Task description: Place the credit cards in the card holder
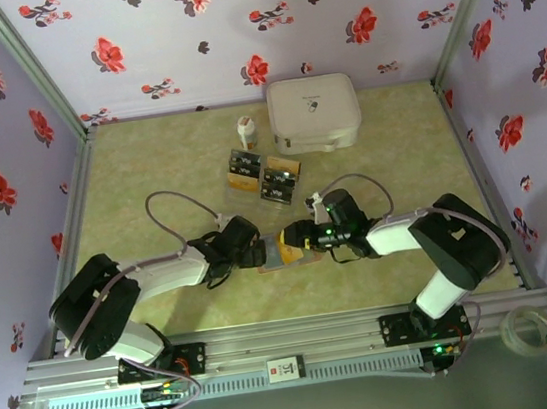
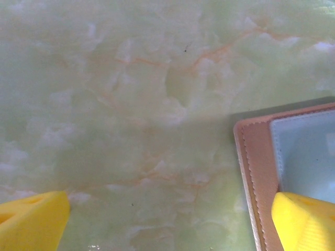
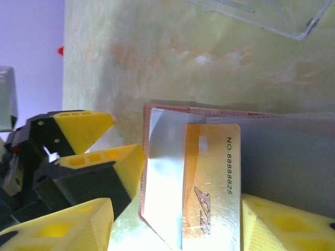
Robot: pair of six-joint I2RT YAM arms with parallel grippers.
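One card holder (image 3: 163, 178), one gold credit card (image 3: 212, 183) in it, two clusters of black and gold credit cards (image 1: 280, 178), exact number unclear, one white case (image 1: 314, 113), one small white bottle (image 1: 245, 131), one tape roll (image 1: 528, 328), two end effectors, the left end effector (image 1: 263, 253) and the right end effector (image 1: 296, 238)

Gold card (image 3: 209, 178), reddish-brown silver-lined card holder (image 3: 162, 157)

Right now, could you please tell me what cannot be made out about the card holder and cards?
Top view: left gripper and right gripper cover most of the card holder; credit cards beyond too small to count.
Right wrist: the gold card runs off the bottom edge; pocketed or loose, unclear.
Left wrist: right edge cuts the holder.
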